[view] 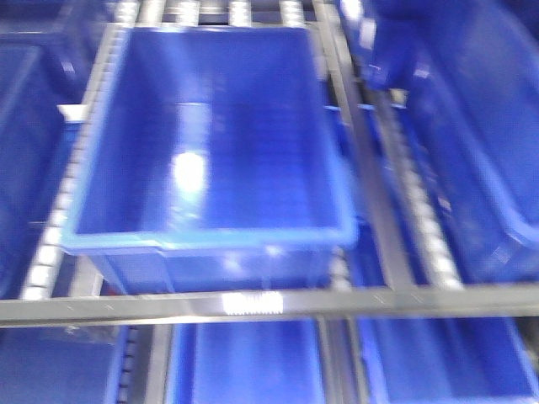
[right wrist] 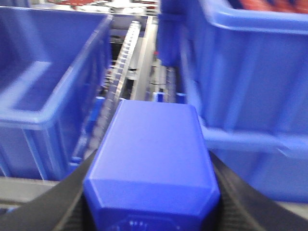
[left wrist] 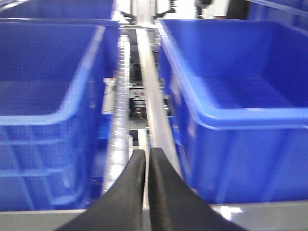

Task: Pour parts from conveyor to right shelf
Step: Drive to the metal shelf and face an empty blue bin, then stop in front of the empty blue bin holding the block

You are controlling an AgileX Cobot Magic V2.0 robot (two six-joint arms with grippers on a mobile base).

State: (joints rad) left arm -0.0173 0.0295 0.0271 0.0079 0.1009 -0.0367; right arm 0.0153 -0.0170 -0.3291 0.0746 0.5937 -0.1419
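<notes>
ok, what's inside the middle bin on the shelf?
Nothing visible: the bin shows bare floor with glare. Blur could hide something small. The block is in the right end effector.

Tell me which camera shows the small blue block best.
Right wrist view: the block fills the frame, clamped in the right claw. Front and left wrist views show bins and rollers, no block.

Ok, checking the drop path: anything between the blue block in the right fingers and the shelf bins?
Nothing visible. The small bright-blue plastic block, in the right fingers, faces the roller rail between two large blue plastic bins; only their walls intervene.
</notes>
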